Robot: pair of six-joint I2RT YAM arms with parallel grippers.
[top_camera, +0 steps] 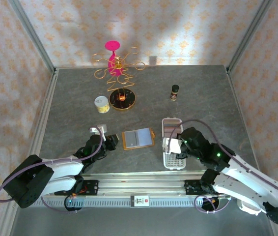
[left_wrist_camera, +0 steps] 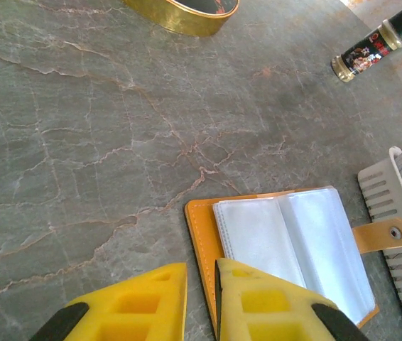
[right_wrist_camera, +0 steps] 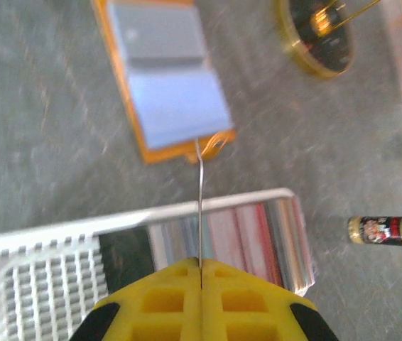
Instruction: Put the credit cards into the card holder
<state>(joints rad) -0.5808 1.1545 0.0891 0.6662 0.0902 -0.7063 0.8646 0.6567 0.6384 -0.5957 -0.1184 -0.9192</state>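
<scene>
Surveying table (top_camera: 203,98), found holder (top_camera: 138,138) lying open and flat mid-table, right gripper (right_wrist_camera: 201,266) clamped on one card (right_wrist_camera: 199,199) held edge-on above tray (right_wrist_camera: 45,234) of further cards (right_wrist_camera: 258,227), left gripper (left_wrist_camera: 201,273) slightly parted at holder's near edge, grip there unclear.

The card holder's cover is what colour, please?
The card holder is orange, clearest in the left wrist view.

A slotted tray (top_camera: 175,163), dark bottle (top_camera: 175,92), small tin (top_camera: 102,104) and seemingly a wire ornament (top_camera: 123,100) stand apart.
</scene>
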